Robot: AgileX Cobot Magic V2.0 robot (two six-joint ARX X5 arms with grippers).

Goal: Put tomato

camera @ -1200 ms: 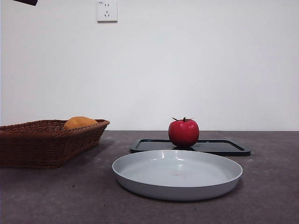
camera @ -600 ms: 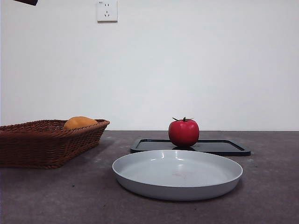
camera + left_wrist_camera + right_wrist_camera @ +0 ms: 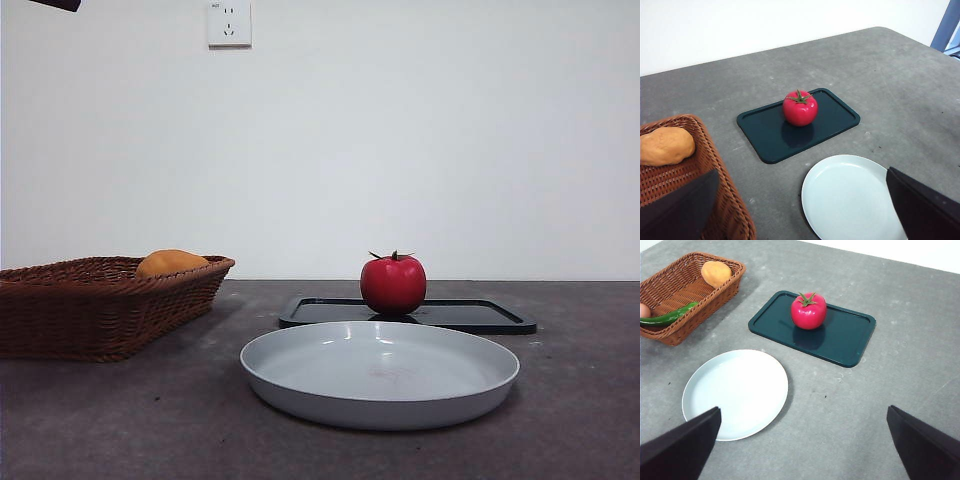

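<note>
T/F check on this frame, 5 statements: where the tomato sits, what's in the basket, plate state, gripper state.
1. The tomato sits on the dark tray. True.
2. The white plate holds the tomato. False: nothing lies on the plate; the tomato is on the tray.
3. The wicker basket holds an orange-yellow fruit and a green pepper. True.
4. The left gripper is shut on the tomato. False: its jaws stand wide apart, away from the tomato.
5. The right gripper is open and holds nothing. True.
</note>
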